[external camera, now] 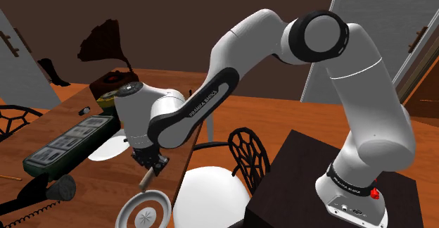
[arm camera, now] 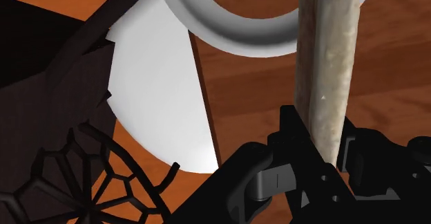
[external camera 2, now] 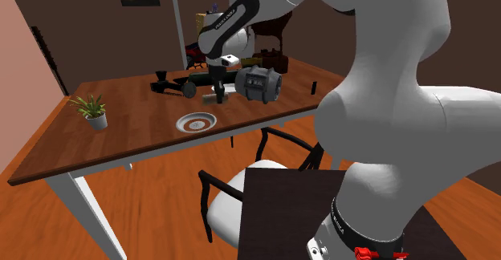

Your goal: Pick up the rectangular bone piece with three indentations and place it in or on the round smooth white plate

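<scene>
Pickup looks done: the gripper is pinching the bone clear of the counter. The plate is near. Carrying over and letting go are left.

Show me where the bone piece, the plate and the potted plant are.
bone piece (arm camera: 324, 77), wrist view, middle of its length
plate (arm camera: 197, 15), wrist view, its white rim
potted plant (external camera 2: 96, 120), second exterior view, its white pot
</scene>
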Controlling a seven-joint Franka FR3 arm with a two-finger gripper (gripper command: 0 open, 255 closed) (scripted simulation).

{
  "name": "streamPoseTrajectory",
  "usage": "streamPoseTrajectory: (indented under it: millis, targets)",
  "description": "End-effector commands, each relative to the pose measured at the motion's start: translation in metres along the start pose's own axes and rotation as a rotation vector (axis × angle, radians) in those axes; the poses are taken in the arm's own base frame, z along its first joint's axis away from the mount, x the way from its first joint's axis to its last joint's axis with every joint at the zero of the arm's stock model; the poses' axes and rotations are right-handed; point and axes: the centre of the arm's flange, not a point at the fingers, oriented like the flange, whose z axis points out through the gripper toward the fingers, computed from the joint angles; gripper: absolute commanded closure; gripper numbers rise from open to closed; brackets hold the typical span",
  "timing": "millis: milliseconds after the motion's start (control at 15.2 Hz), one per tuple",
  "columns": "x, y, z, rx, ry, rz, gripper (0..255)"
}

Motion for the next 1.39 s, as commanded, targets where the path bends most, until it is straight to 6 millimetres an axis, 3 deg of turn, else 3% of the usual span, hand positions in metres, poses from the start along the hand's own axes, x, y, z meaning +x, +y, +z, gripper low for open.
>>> streamPoseTrajectory:
  millis: [0,330,1320]
  targets:
    - [-0.027,0.002,-0.001,0.000,0.000,0.001,255]
    - [-0.097,0.010,-0.001,0.000,0.000,0.001,255]
    - [-0.095,0.012,0.075,0.000,0.000,0.001,255]
